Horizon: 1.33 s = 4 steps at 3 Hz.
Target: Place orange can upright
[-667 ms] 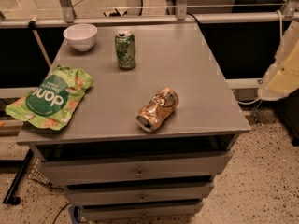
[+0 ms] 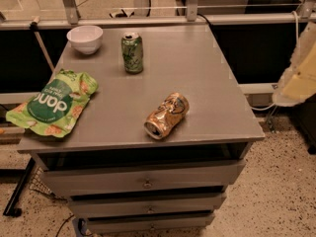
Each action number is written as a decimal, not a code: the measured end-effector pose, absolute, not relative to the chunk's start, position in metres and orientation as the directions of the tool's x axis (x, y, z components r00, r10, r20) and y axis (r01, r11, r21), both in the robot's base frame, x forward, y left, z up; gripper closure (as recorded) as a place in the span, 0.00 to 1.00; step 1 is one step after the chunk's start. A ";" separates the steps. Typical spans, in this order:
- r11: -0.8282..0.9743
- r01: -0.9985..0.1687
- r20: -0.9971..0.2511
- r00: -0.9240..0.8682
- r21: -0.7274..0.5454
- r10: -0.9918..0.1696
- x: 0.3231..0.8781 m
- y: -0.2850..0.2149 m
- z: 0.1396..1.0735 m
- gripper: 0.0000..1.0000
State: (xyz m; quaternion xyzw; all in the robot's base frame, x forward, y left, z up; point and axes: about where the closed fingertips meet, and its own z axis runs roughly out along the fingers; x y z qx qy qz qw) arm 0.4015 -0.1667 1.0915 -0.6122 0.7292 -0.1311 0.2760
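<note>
The orange can (image 2: 167, 115) lies on its side near the front of the grey cabinet top (image 2: 197, 73), right of the middle, with its silver top facing the front left. My gripper (image 2: 298, 73) shows as a pale yellow-white shape at the right edge of the camera view. It hangs off the table's right side, well clear of the can and holding nothing that I can see.
A green can (image 2: 132, 52) stands upright at the back centre-left. A white bowl (image 2: 85, 38) sits at the back left corner. A green snack bag (image 2: 54, 102) lies on the left edge. Drawers (image 2: 147, 181) are below the top, and a metal rail (image 2: 148, 19) runs behind.
</note>
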 end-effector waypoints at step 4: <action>-0.081 -0.876 -0.164 0.179 -0.475 -0.970 0.421 -0.103 1.054 0.00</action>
